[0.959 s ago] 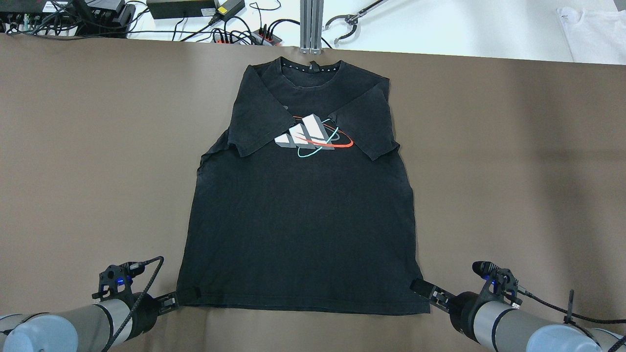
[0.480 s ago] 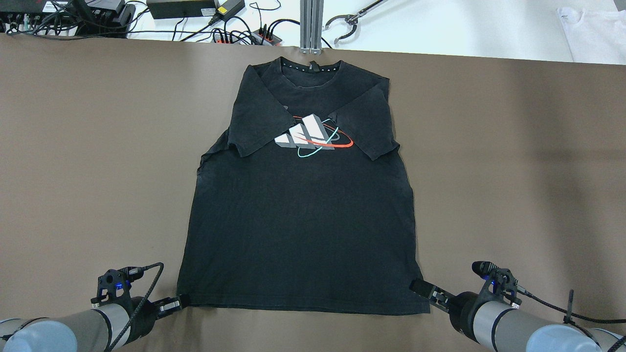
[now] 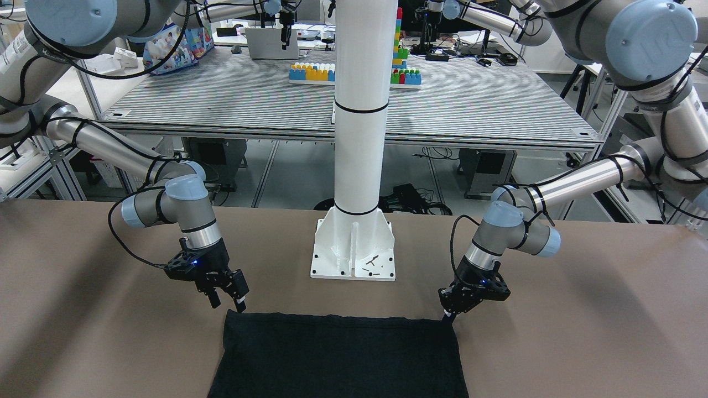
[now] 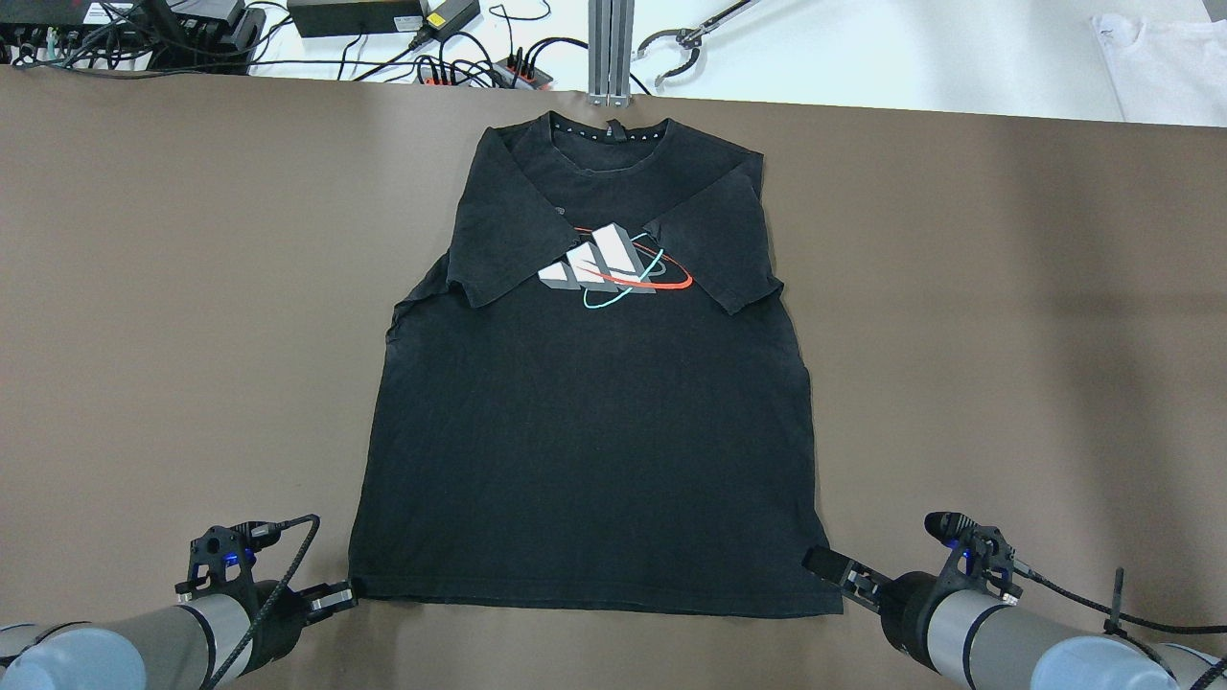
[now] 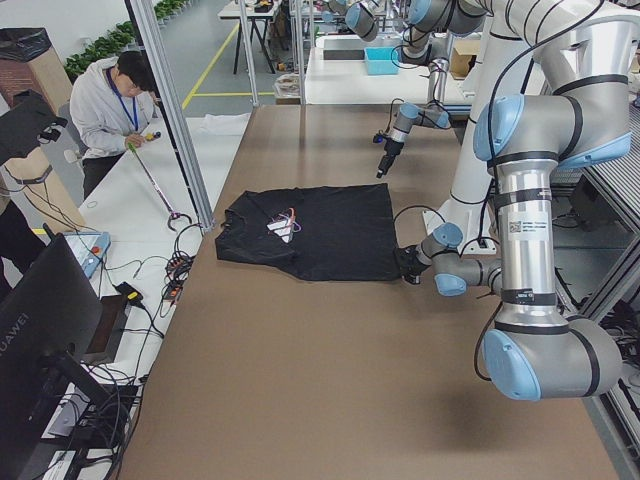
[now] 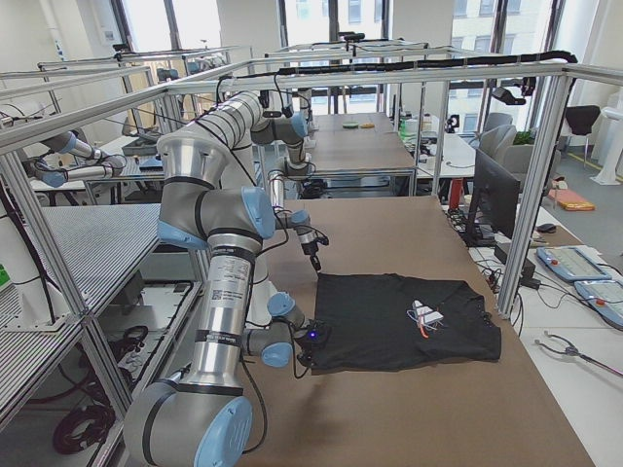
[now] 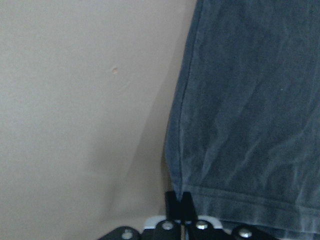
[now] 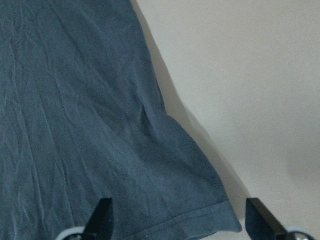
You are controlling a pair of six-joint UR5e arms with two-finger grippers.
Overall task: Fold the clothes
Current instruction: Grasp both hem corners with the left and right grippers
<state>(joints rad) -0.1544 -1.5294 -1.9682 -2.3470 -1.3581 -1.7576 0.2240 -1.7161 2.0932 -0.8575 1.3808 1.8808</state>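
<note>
The clothes point(image 4: 594, 431) are a black T-shirt with a white, red and teal logo. It lies flat on the brown table with both sleeves folded in over the chest and the hem toward me. My left gripper point(image 4: 335, 596) sits at the near left hem corner. In the left wrist view its tips point(image 7: 179, 204) are pressed together on that corner of the dark cloth point(image 7: 250, 100). My right gripper point(image 4: 826, 563) stands open at the near right corner. Its fingers point(image 8: 102, 217) are spread wide on either side of the hem corner point(image 8: 200, 210).
The white pole's base point(image 3: 354, 249) is bolted to the table just behind the hem. Cables and power strips point(image 4: 479, 67), a grey post point(image 4: 609, 53) and a white garment point(image 4: 1165, 67) lie beyond the far edge. A person point(image 5: 115, 100) stands at the side bench.
My left gripper has drawn back a little toward the near edge, and its fingers have come together at the hem corner. The right gripper and the shirt have stayed put.
</note>
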